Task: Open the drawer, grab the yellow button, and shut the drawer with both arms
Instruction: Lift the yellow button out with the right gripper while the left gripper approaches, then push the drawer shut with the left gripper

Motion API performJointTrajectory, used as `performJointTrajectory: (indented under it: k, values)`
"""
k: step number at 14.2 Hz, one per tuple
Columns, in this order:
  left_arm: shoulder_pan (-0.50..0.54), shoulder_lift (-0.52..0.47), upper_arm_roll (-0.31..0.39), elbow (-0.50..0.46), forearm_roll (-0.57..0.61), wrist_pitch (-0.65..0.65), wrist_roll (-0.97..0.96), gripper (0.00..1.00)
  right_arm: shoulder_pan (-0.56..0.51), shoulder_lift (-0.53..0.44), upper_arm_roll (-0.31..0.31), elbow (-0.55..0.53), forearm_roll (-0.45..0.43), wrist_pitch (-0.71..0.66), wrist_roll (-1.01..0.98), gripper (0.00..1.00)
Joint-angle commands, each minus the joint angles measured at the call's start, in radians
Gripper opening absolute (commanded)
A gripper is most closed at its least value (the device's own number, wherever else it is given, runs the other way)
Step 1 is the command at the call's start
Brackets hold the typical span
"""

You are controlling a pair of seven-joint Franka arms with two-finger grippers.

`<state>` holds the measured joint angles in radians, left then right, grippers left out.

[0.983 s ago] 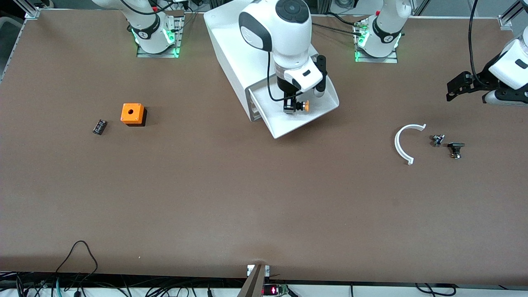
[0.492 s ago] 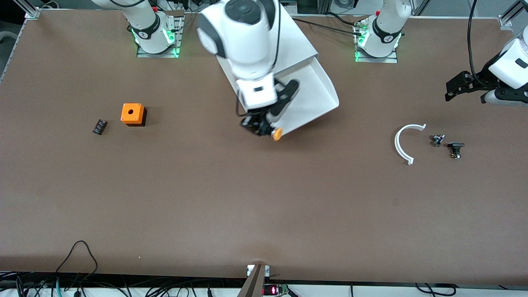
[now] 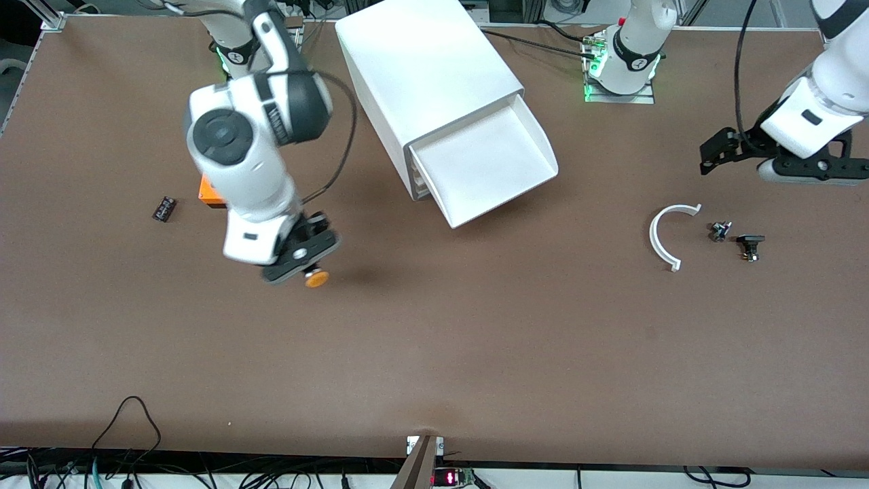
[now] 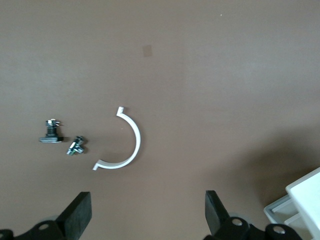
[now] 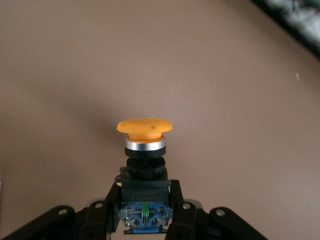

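My right gripper (image 3: 299, 261) is shut on the button (image 3: 316, 278) and holds it in the air over bare table, near the orange cube. In the right wrist view the fingers (image 5: 179, 210) clamp the black-and-blue body, and the orange cap (image 5: 145, 127) sticks out ahead. The drawer (image 3: 536, 146), uppermost in the white cabinet (image 3: 421, 61), is pulled out and shows nothing inside. My left gripper (image 3: 716, 153) is open and empty, up over the table at the left arm's end. In the left wrist view its fingers (image 4: 80, 212) stand wide apart.
The orange cube with a hole (image 3: 206, 195) is partly hidden by the right arm, with a small black ribbed block (image 3: 163, 208) beside it. A white arc (image 3: 665, 234) and two small dark parts (image 3: 720, 231) (image 3: 749, 244) lie below the left gripper. The arc (image 4: 131, 145) also shows in the left wrist view.
My right gripper has lifted the button out of the drawer and carried it toward the right arm's end, over bare table. The left arm has shifted slightly toward the cabinet.
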<state>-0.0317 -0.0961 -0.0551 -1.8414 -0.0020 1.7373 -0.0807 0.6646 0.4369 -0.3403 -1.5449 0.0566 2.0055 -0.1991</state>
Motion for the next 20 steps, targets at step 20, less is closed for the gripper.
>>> performJointTrajectory:
  k: [20]
  values:
    - [-0.034,0.245,-0.385,-0.303,0.005,0.653,-0.780,1.00,-0.441,-0.063,0.060,-0.621,0.005,0.449,-0.322,0.38]
